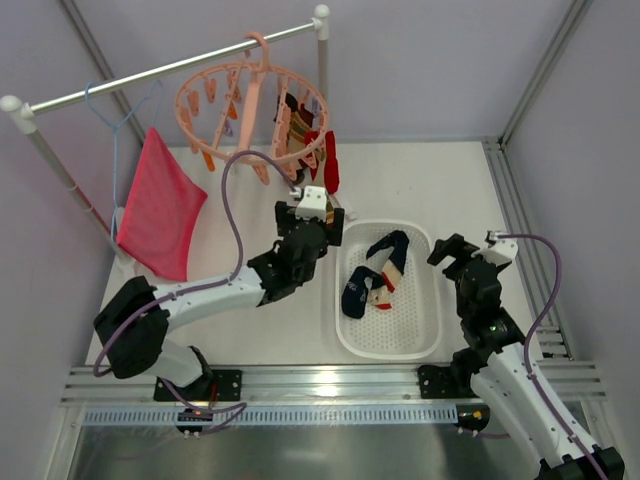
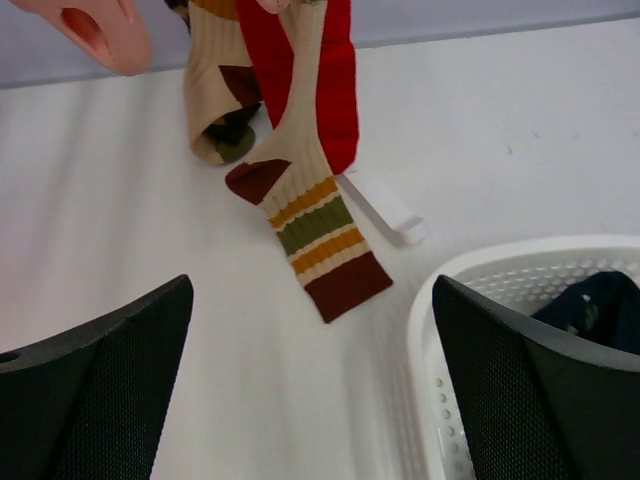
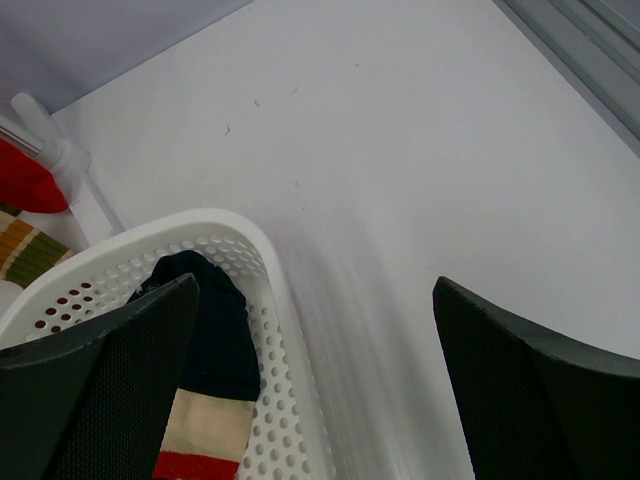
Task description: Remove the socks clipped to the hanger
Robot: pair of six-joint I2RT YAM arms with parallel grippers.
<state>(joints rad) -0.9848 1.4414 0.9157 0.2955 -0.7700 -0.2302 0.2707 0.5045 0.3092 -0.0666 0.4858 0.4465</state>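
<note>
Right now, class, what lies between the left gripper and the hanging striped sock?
Only bare table separates left gripper and striped sock; the left wrist view shows it.

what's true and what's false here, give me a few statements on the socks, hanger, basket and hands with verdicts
1. The left hand and the right hand are both open and empty. True.
2. The white basket is empty. False: dark socks lie in it.
3. A striped sock and a red sock hang from the pink hanger. True.
4. The pink hanger lies in the basket. False: it hangs by its hook from the rail.
5. The right hand is up at the hanger. False: it is beside the basket's right rim.
</note>
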